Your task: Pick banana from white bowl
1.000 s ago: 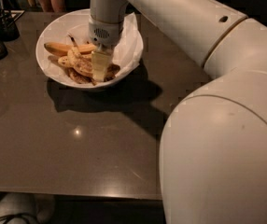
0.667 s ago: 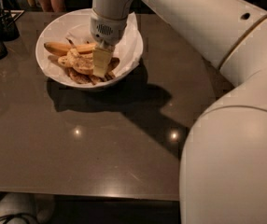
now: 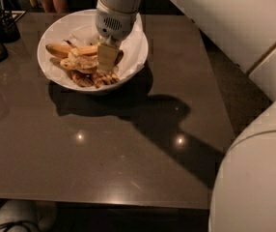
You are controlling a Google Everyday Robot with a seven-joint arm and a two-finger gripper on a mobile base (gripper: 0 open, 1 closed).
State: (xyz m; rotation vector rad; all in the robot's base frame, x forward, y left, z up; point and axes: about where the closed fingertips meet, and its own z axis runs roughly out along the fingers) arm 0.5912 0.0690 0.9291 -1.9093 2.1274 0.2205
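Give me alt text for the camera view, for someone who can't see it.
The robot's claw is down in a white bowl on a dark table, right at the speckled pale-yellow banana among other bananas. Its white arm fills the right side.

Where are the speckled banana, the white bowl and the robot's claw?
speckled banana point(image 3: 81, 63): camera view, on its spotted middle.
white bowl point(image 3: 41, 54): camera view, on its bare left rim.
claw point(image 3: 107, 65): camera view, at its tip, down inside the bowl.
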